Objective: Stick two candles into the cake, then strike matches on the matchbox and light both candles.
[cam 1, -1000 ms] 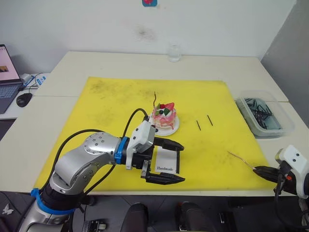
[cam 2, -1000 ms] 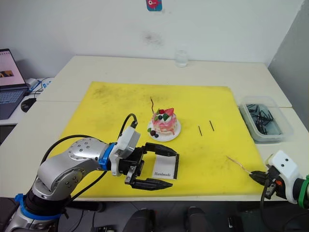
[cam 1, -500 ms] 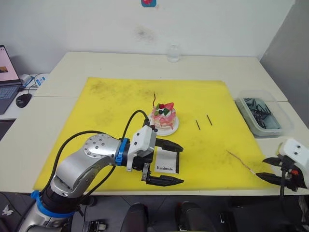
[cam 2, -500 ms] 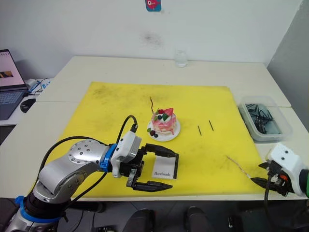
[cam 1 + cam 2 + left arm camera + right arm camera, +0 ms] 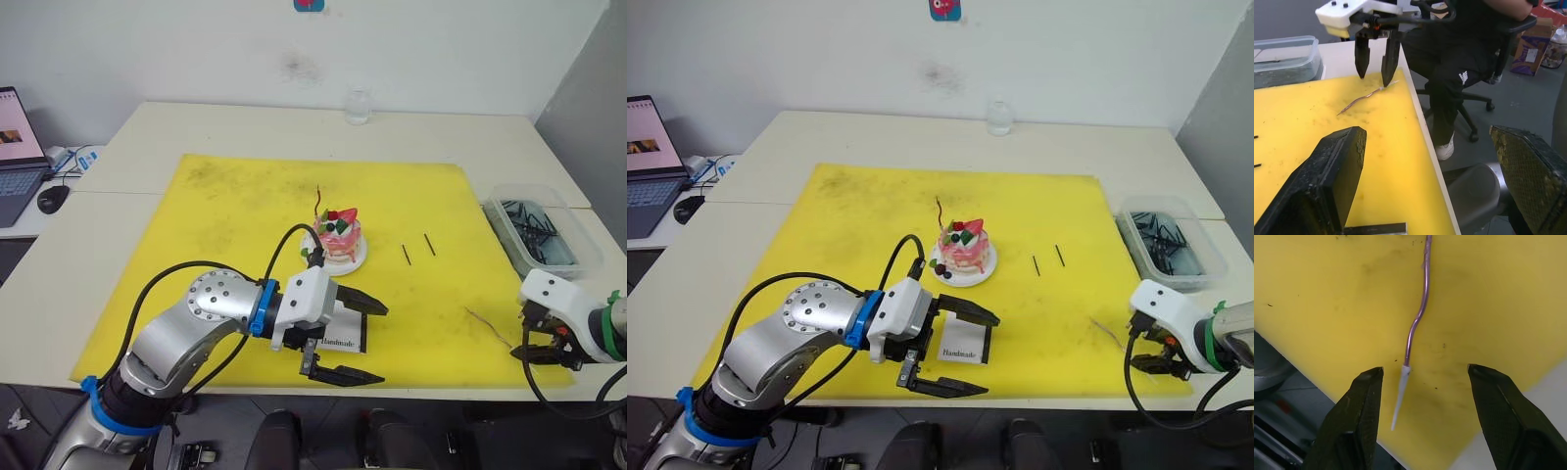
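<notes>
The pink-and-white cake [image 5: 339,236] sits on its white plate [image 5: 355,262] with one thin candle [image 5: 317,204] standing in it. The other candle [image 5: 1418,318] lies flat near the right front edge of the yellow mat [image 5: 225,215]. My right gripper [image 5: 1425,371] points down over it, open, its fingers either side of the pale end. Well above the white matchbox [image 5: 338,340], which lies flat in front of the cake, my left gripper [image 5: 380,345] is open wide. Two short dark matches [image 5: 404,254] lie right of the cake.
A clear plastic bin [image 5: 537,231] of dark sticks stands off the mat at the right. A glass [image 5: 358,106] is at the table's far side, a laptop and mouse [image 5: 51,199] at the far left. A seated person [image 5: 1464,49] is beyond the table's right edge.
My right gripper opened and let go of the candle, which now lies flat on the mat. It then turned to point down over the candle's pale end. The left gripper stays above the matchbox.
</notes>
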Action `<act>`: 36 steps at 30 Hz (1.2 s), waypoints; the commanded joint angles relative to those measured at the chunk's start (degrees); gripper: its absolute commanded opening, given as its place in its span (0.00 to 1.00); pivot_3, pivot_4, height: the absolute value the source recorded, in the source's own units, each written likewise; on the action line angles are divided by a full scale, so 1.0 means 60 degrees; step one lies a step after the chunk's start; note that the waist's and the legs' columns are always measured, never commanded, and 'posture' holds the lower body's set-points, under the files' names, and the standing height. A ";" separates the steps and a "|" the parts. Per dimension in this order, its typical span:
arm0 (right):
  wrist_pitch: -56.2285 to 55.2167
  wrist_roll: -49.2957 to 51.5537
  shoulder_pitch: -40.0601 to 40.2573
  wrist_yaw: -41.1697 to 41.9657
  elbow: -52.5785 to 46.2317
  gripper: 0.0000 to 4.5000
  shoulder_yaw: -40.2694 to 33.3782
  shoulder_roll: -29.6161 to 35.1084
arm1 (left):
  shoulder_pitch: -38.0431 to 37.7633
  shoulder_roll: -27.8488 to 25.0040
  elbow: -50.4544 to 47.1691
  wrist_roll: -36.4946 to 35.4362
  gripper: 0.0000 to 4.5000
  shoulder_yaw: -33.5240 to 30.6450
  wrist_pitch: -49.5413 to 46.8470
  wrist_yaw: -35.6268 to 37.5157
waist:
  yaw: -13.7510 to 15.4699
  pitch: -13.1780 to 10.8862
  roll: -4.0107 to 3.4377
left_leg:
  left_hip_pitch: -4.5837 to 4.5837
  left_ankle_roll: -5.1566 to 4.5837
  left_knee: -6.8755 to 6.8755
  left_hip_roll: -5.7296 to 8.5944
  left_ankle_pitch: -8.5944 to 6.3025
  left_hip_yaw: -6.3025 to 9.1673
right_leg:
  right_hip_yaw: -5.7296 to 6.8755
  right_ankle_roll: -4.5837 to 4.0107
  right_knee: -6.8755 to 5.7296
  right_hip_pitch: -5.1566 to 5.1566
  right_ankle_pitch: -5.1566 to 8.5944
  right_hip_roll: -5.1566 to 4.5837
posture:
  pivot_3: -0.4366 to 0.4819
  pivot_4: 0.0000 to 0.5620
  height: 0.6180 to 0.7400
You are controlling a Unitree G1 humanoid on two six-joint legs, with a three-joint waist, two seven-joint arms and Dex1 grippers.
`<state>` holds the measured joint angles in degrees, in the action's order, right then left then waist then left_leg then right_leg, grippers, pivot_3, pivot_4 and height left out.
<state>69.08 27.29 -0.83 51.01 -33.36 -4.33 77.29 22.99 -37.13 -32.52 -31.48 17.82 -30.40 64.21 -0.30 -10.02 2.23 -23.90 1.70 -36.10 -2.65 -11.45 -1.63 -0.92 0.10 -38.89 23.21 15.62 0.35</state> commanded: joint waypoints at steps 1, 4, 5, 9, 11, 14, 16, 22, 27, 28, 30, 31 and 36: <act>0.0130 0.0033 -0.0035 -0.0084 0.0045 0.63 0.0053 -0.0019 | 0.0050 0.0084 -0.0426 -0.0022 1.00 -0.0029 0.0143 -0.0084 | 0.0002 0.0000 -0.0001 | 0.0000 0.0000 -0.0001 -0.0001 0.0000 0.0000 | 0.0001 0.0000 -0.0001 0.0000 0.0000 0.0000 | 0.48 0.27 1.00; 0.0203 0.0113 0.0112 -0.0090 0.0034 0.63 -0.0002 -0.0123 | -0.0054 0.0110 -0.0443 0.0017 1.00 -0.0040 0.0193 -0.0110 | 0.0005 0.0001 -0.0002 | 0.0003 0.0000 -0.0002 0.0000 0.0000 0.0000 | -0.0002 0.0001 -0.0005 0.0000 -0.0001 0.0000 | 0.48 0.27 1.00; 0.0208 0.0121 0.0110 -0.0116 0.0045 0.63 -0.0009 -0.0180 | -0.0068 0.0121 -0.0421 0.0025 1.00 -0.0050 0.0216 -0.0114 | 0.0005 0.0001 -0.0002 | 0.0003 0.0000 -0.0002 0.0000 0.0000 0.0001 | -0.0001 0.0001 -0.0006 0.0000 -0.0001 0.0000 | 0.48 0.27 1.00; 0.0173 0.0072 0.0076 -0.0291 0.0122 0.63 0.0027 -0.0347 | -0.0167 0.0106 -0.0381 0.0050 1.00 -0.0042 0.0313 -0.0106 | 0.0003 0.0001 -0.0002 | 0.0003 0.0000 -0.0004 0.0000 0.0000 0.0002 | 0.0000 0.0002 -0.0007 -0.0001 -0.0001 0.0002 | 0.48 0.27 1.00; 0.0175 0.0077 0.0024 -0.0337 0.0142 0.63 0.0074 -0.0391 | -0.0223 0.0089 -0.0350 0.0073 1.00 -0.0023 0.0376 -0.0090 | 0.0001 0.0001 -0.0002 | 0.0004 0.0000 -0.0004 -0.0001 0.0000 0.0002 | -0.0002 0.0002 -0.0007 -0.0001 -0.0002 0.0002 | 0.48 0.27 1.00; 0.0203 0.0089 -0.0072 -0.0379 0.0134 0.63 0.0183 -0.0427 | -0.0267 0.0104 -0.0234 0.0152 1.00 0.0014 0.0479 -0.0050 | 0.0001 0.0001 -0.0002 | 0.0004 0.0000 -0.0004 -0.0001 0.0000 0.0002 | 0.0000 0.0003 -0.0007 -0.0001 -0.0002 0.0002 | 0.48 0.27 1.00; 0.0215 0.0093 -0.0095 -0.0395 0.0109 0.60 0.0257 -0.0430 | -0.0277 0.0134 -0.0146 0.0211 1.00 0.0038 0.0548 -0.0039 | 0.0001 0.0001 -0.0002 | 0.0004 0.0000 -0.0005 0.0000 0.0000 0.0001 | -0.0002 0.0004 -0.0008 -0.0001 -0.0003 0.0002 | 0.48 0.27 1.00; 0.0444 0.0205 -0.0325 -0.0507 -0.0001 0.18 0.0435 -0.0506 | -0.0396 0.0151 -0.0171 0.0224 1.00 -0.0008 0.0572 -0.0058 | -0.0003 0.0001 -0.0002 | 0.0005 0.0000 -0.0005 -0.0001 0.0000 0.0001 | -0.0003 0.0004 -0.0008 -0.0001 -0.0003 0.0002 | 0.48 0.27 1.00; 0.0744 0.0387 -0.0667 -0.0465 -0.0012 0.01 0.0421 -0.0552 | -0.0415 0.0109 -0.0035 0.0209 1.00 -0.0118 0.0553 -0.0026 | -0.0004 0.0001 -0.0002 | 0.0006 0.0000 -0.0005 -0.0001 0.0000 0.0001 | -0.0001 0.0004 -0.0009 -0.0001 -0.0003 0.0004 | 0.48 0.27 1.00; 0.0835 0.0460 -0.0715 -0.0432 -0.0016 0.01 0.0340 -0.0574 | -0.0421 0.0087 -0.0014 0.0209 1.00 -0.0150 0.0552 -0.0023 | -0.0004 0.0001 -0.0002 | 0.0007 0.0000 -0.0005 -0.0001 0.0000 0.0001 | -0.0001 0.0004 -0.0009 -0.0001 -0.0003 0.0004 | 0.48 0.27 1.00; 0.0986 0.0595 -0.0824 -0.0353 -0.0006 0.01 0.0148 -0.0552 | -0.0453 0.0025 0.0050 0.0205 1.00 -0.0246 0.0551 -0.0027 | -0.0005 0.0001 -0.0002 | 0.0007 -0.0001 -0.0005 0.0000 0.0000 0.0001 | -0.0003 0.0005 -0.0010 -0.0001 -0.0003 0.0005 | 0.48 0.27 1.00; 0.1036 0.0670 -0.0893 -0.0297 0.0004 0.01 0.0028 -0.0506 | -0.0485 -0.0030 0.0096 0.0187 1.00 -0.0320 0.0540 -0.0025 | -0.0007 0.0002 -0.0003 | 0.0006 -0.0001 -0.0005 -0.0001 0.0000 0.0001 | -0.0003 0.0004 -0.0010 0.0000 -0.0003 0.0005 | 0.48 0.27 1.00; 0.1324 0.1379 -0.1847 -0.0045 0.0138 0.01 -0.0910 -0.0671 | -0.0889 -0.0350 0.0188 -0.0283 1.00 -0.1261 0.0162 -0.0327 | -0.0032 -0.0001 -0.0009 | 0.0007 0.0000 -0.0003 -0.0005 0.0000 0.0003 | -0.0006 0.0004 -0.0010 0.0005 -0.0003 0.0008 | 0.48 0.27 1.00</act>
<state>76.62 33.59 -9.79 50.09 -32.14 -6.05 73.57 17.97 -38.82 -30.77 -31.50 13.32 -28.99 63.05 -0.49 -10.02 2.17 -23.86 1.70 -36.11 -2.70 -11.45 -1.60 -0.97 0.12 -38.95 23.24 15.60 0.40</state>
